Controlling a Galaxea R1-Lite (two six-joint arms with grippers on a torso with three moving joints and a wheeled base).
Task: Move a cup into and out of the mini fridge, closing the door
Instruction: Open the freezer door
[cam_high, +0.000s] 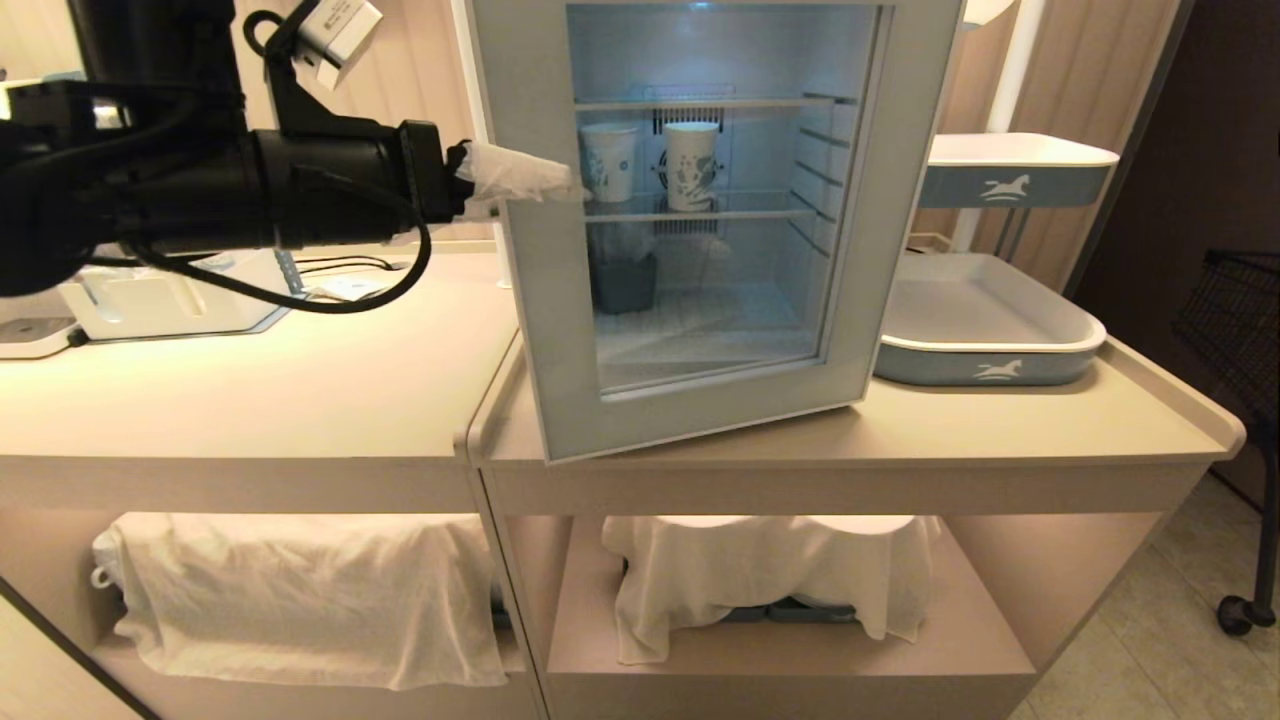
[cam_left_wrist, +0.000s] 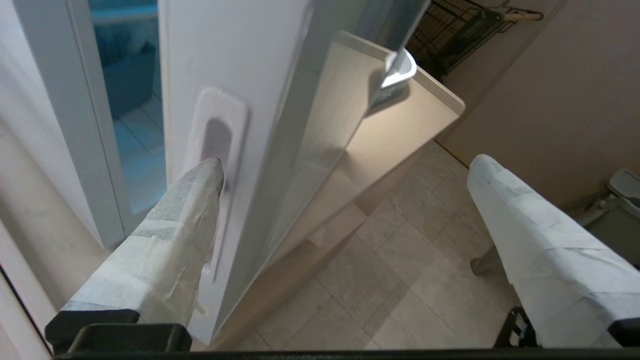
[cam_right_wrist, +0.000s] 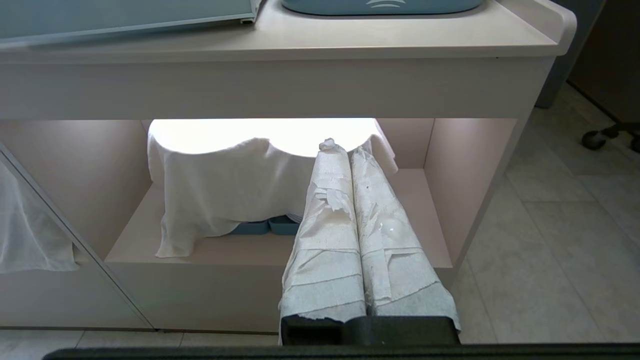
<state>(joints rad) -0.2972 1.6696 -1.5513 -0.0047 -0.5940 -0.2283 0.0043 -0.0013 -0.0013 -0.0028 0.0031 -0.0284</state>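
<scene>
You have the mini fridge (cam_high: 700, 60) with its door (cam_high: 530, 330) slightly ajar, not latched. The cup (cam_high: 692, 165) with the swirling print stands on the middle shelf, beside a plainer white cup (cam_high: 610, 160). Judging by that, one transfer looks done; the closing remains. Your left gripper (cam_left_wrist: 345, 185) is spread wide, one finger (cam_left_wrist: 200, 185) at the door's recessed handle (cam_left_wrist: 217, 145). The right gripper (cam_right_wrist: 350, 155) hangs pinched together below the counter (cam_high: 300, 390).

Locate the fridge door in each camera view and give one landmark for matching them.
Head view: the door is centre frame, its glass showing two cups behind it.
Left wrist view: the door's edge with a recessed handle, one of the left gripper's fingers at it.
Right wrist view: only its bottom edge, top left.
Shared landmark: the blue-grey tray.
</scene>
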